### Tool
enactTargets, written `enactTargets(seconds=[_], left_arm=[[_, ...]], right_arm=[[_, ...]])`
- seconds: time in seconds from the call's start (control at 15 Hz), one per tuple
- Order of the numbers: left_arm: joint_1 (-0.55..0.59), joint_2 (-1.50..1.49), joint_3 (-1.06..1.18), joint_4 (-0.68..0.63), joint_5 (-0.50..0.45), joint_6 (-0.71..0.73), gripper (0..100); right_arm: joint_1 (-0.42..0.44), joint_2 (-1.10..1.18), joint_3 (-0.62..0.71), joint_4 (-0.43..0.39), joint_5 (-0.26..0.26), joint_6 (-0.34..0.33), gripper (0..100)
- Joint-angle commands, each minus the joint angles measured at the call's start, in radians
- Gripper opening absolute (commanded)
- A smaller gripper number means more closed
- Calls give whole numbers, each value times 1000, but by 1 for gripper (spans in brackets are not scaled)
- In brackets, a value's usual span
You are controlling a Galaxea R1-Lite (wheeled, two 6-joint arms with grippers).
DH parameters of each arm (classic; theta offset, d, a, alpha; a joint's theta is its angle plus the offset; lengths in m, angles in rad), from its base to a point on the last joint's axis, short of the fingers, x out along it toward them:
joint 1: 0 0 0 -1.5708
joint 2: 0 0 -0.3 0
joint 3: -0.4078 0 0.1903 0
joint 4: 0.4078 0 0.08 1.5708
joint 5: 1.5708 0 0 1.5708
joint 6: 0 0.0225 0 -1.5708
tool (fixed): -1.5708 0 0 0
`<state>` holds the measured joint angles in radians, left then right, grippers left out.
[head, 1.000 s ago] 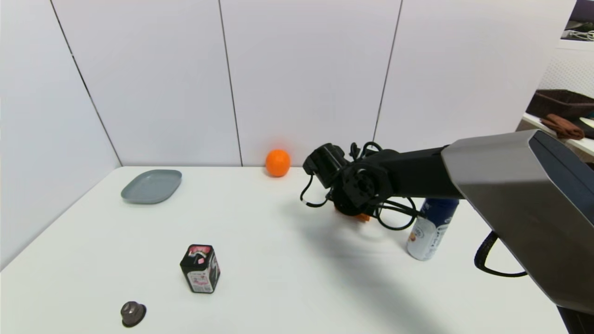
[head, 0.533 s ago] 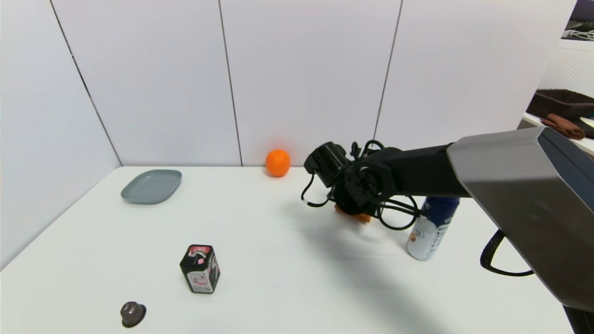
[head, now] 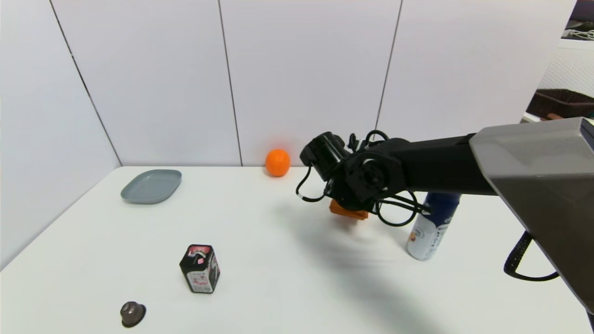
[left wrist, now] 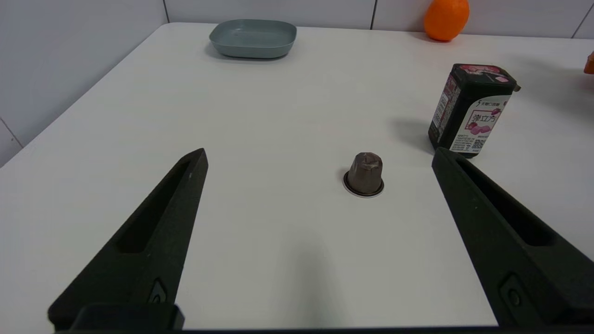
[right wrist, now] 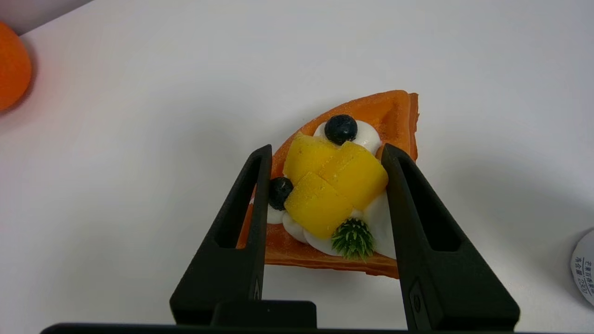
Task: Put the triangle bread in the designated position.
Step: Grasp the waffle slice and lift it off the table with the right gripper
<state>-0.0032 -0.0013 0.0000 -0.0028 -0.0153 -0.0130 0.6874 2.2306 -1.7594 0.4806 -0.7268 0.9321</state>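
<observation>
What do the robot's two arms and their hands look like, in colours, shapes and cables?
The right arm has a large grey angular shell, then a black forearm and round black wrist joints with loose black cables looping around them. The right hand has two long, tapering matte-black fingers, each with a recessed slot. The left hand has the same black wedge-shaped fingers, with a small screw hole near each base.

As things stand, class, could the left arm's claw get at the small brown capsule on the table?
Probably yes. The left claw is open and pointed at the brown capsule, with only bare table between them. The black box stands off to one side, apart from the capsule.
</observation>
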Motion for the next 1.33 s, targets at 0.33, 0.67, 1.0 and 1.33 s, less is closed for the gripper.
enactTargets(seconds=[0.33, 0.67, 1.0, 1.33], left_arm=[[0, 1, 0, 0, 0, -1, 100], [0, 1, 0, 0, 0, -1, 100], [0, 1, 0, 0, 0, -1, 100], [0, 1, 0, 0, 0, -1, 100]], right_arm=[[47, -101, 12, 3, -6, -3, 0], [60, -135, 31, 15, -6, -9, 0], [60, -135, 41, 30, -5, -33, 0], [67, -128, 44, 23, -5, -47, 100]])
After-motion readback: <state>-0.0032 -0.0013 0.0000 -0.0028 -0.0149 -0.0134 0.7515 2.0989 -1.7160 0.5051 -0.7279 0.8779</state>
